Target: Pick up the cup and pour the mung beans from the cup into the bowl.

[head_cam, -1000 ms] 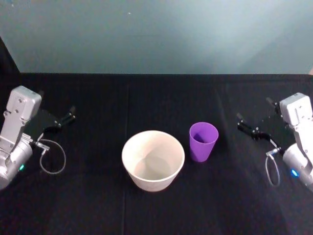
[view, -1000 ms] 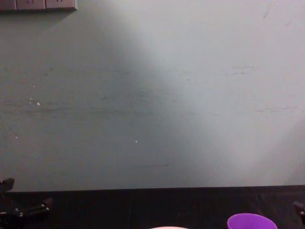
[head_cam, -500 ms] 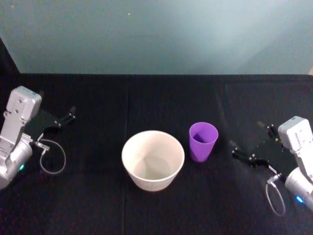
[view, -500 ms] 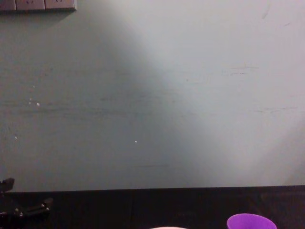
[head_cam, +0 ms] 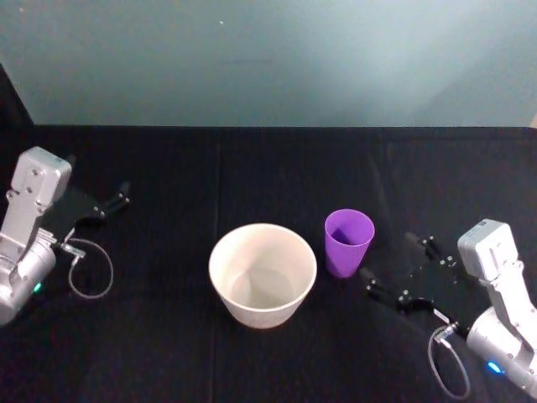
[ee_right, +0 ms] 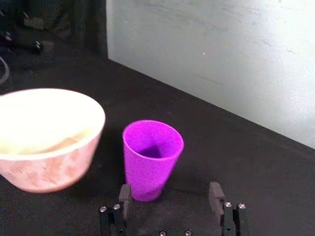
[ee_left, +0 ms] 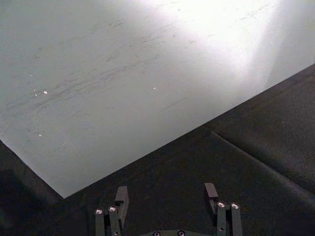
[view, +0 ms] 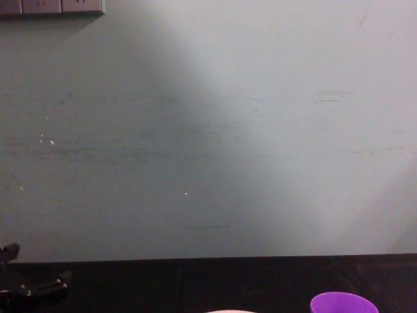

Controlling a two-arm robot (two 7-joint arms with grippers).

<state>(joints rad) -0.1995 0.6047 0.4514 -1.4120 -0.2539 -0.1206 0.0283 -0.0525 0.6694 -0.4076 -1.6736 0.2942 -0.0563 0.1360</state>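
Cup [head_cam: 348, 242], smooth purple plastic tapering toward its base, stands upright on the black surface [head_cam: 168, 336] just right of the round, pale bowl [head_cam: 262, 316]. Right gripper [head_cam: 388, 256], jaws spread wide, sits low just right of it, aimed leftward at its side. Left gripper [head_cam: 117, 195], also spread, is parked far left.

Hardly any tabletop [head_cam: 394, 185] lies between the right gripper [head_cam: 388, 257] and the cup [head_cam: 348, 243]. The bowl [head_cam: 260, 312] stands just beside the cup's left side.
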